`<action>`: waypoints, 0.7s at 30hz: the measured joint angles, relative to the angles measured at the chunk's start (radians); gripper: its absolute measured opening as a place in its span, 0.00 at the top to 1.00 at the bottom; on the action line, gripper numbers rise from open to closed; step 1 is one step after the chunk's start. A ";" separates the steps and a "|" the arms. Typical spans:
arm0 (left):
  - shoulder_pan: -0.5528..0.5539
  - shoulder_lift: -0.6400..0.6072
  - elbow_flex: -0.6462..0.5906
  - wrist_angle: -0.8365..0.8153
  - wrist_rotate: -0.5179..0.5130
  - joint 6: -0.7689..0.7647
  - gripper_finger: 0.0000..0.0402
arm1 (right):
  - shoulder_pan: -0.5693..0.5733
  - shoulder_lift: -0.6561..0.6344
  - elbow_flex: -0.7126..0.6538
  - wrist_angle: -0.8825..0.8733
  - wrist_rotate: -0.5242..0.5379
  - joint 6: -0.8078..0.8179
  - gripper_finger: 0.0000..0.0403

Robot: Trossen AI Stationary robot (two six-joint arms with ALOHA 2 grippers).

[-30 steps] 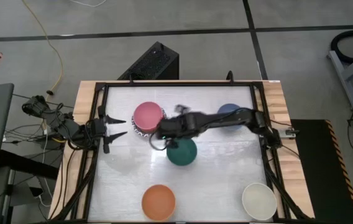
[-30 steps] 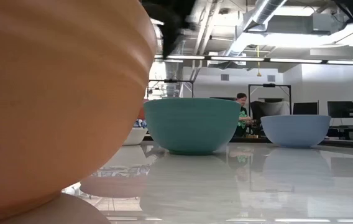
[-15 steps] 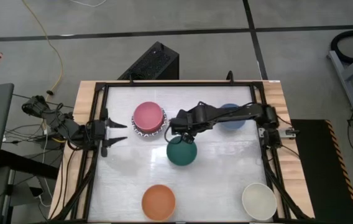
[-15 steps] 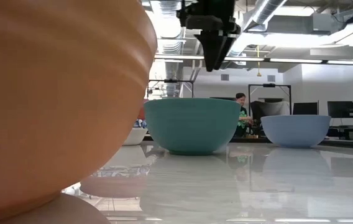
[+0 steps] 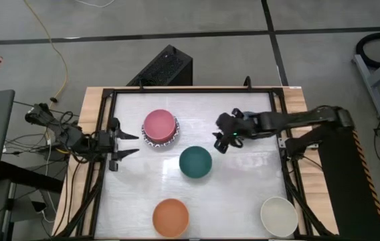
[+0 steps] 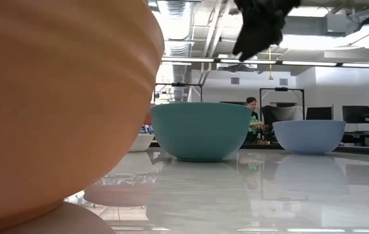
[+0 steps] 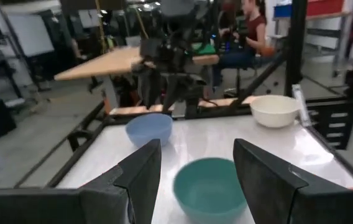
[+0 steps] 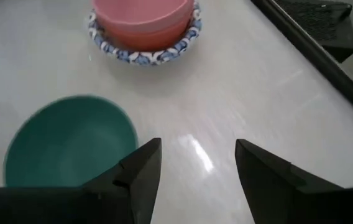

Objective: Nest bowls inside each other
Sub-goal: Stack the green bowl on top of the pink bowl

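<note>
The table (image 5: 243, 194) is a glossy white sheet inside a dark metal frame, with pale wood showing along its sides. Its surface mirrors the bowls in the low view.

The right arm reaches in from the right edge, its right gripper (image 5: 221, 138) raised over the table's middle, fingers spread and holding nothing. The left gripper (image 5: 127, 143) waits at the left edge, fingers likewise parted and empty.

The bowls are smooth, round and matte. The pink bowl (image 5: 160, 124) sits in a larger bowl (image 5: 148, 138) with a blue-and-white patterned rim; the right wrist view suggests a redder bowl beneath the pink one, though that is hard to be sure of. The dark green bowl (image 5: 195, 162) stands alone near the centre, just beside the right gripper. The orange bowl (image 5: 170, 217) lies at the near edge and fills most of the low view. The cream bowl (image 5: 278, 215) sits in the near right corner.

The blue bowl (image 7: 148, 130) is hidden under the right arm from above, but the left wrist and low views show it standing apart on the table. A seated person (image 6: 254, 120) shows in the room beyond.
</note>
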 joint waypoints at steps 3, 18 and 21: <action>0.008 0.001 -0.021 0.034 -0.031 0.025 0.52 | -0.013 -0.060 -0.129 0.125 -0.015 0.035 0.44; 0.035 -0.010 0.021 0.158 -0.317 -0.124 0.52 | -0.060 0.050 -0.275 0.357 -0.028 0.068 0.44; 0.035 -0.029 0.072 0.053 -0.309 -0.171 0.52 | -0.073 0.104 -0.268 0.368 -0.072 0.063 0.44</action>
